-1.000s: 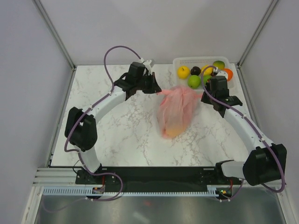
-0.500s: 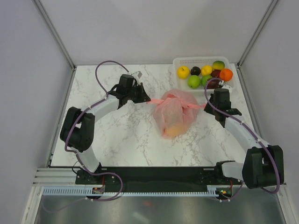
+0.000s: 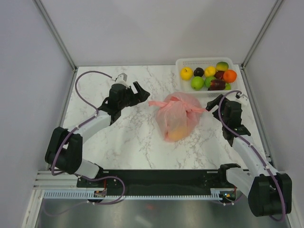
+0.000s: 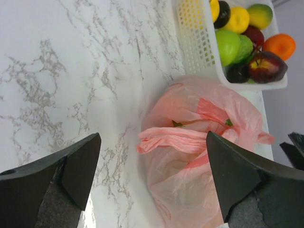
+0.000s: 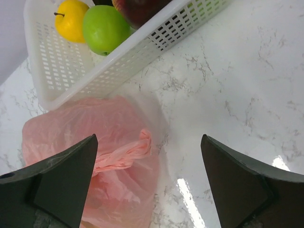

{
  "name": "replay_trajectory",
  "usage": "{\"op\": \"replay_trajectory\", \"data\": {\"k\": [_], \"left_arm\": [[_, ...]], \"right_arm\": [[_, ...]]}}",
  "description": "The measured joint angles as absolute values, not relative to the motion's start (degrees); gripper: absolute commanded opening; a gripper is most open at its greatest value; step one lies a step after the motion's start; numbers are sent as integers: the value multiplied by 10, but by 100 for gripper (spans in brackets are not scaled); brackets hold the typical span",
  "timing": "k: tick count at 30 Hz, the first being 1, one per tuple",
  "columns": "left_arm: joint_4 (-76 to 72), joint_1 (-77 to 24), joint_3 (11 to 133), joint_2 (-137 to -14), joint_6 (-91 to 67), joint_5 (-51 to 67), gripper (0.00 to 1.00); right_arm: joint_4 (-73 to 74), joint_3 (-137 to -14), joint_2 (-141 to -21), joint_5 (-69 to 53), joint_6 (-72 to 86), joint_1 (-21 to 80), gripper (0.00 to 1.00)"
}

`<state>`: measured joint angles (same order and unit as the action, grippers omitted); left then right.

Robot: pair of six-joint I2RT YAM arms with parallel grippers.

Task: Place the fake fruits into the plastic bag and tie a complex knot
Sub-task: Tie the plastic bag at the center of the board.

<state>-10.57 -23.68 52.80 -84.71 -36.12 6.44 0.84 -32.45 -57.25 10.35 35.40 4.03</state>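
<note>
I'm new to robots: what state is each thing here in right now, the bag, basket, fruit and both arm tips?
Translucent pink plastic bag: lying on the table, mouth closed.
Knot of twisted pink handles: tied, two tails sticking out sideways.
White lattice plastic basket: upright, holding glossy plastic fruits.
Left end effector: open, empty, clear of the bag.
Right end effector: open, empty, clear of the bag.

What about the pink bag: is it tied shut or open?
Tied shut. The bag is bunched on top into a tight knot; the left gripper and right gripper stand open, apart from it.
</note>
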Motion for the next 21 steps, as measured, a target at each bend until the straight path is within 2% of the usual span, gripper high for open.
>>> {"op": "replay_trajectory", "data": {"k": [10,21], "left_arm": [[-139,-253,429,-785,-570,-57,100],[-242,-346,416,-875,-686,-149,99]], "right_arm": [[-110,-200,-533,174,559,102,97],[-257,-184,-648,251,652,155,88]]}}
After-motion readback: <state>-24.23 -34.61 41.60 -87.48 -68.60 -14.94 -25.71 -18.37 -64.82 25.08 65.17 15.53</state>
